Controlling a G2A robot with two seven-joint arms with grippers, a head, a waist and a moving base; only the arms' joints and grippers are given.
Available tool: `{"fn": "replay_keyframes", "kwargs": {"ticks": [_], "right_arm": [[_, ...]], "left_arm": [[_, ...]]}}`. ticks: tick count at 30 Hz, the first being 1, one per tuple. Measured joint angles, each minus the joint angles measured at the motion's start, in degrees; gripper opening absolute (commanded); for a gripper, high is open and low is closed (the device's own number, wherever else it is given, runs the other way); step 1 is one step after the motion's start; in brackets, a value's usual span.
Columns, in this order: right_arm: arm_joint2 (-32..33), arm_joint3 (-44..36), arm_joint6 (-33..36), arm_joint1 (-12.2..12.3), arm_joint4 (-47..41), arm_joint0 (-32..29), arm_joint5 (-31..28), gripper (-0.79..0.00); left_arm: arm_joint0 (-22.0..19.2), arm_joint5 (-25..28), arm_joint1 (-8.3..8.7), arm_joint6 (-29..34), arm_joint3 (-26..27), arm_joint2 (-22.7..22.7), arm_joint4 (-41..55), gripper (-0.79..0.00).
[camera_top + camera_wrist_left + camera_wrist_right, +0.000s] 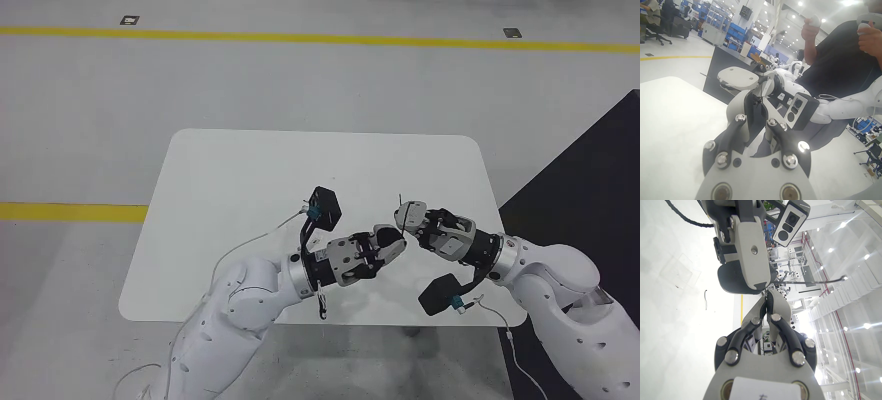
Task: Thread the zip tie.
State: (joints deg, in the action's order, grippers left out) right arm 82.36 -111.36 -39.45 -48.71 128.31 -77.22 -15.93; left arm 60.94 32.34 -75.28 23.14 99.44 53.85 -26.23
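- Right end effector (404, 218) is pinched down tight on the thin black plastic zip tie (400, 203). In the right wrist view its fingertips (770, 298) are pressed together.
- From that pinch, the zip tie's long thin tail (810, 281) sticks out sideways into open air. From the top it runs away from the robot, past the right end effector's tips.
- Left end effector (392, 240) sits tip to tip with the right one, pretty much touching, just on the robot's side of it.
- The left one is closed down narrow too. Its own wrist view shows a small dark lump of the zip tie (757, 101) caught between its fingers (763, 111). Can't make out whether that's the head.
- Both end effectors hang above the near part of the white rounded-corner bench (250, 180), so the zip tie is up in the air between them.
- On the bench, well apart from the right end effector, there's a little black curved scrap (705, 298), with a clear flat plastic sheet (686, 270) near it.
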Motion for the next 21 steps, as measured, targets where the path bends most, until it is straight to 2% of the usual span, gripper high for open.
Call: {"fn": "replay_keyframes", "kwargs": {"ticks": [13,21], "right_arm": [[0.0,0.0,0.0,0.0,0.0,0.0,0.0,-0.785],[2.2,-0.3,-0.5,0.1,-1.2,-2.3,0.6,-0.785]], "left_arm": [[0.6,0.8,0.26,1.1,-0.2,0.3,0.1,-0.785],[1.5,0.6,0.34,1.4,0.7,-0.2,-0.6,-0.785]]}}
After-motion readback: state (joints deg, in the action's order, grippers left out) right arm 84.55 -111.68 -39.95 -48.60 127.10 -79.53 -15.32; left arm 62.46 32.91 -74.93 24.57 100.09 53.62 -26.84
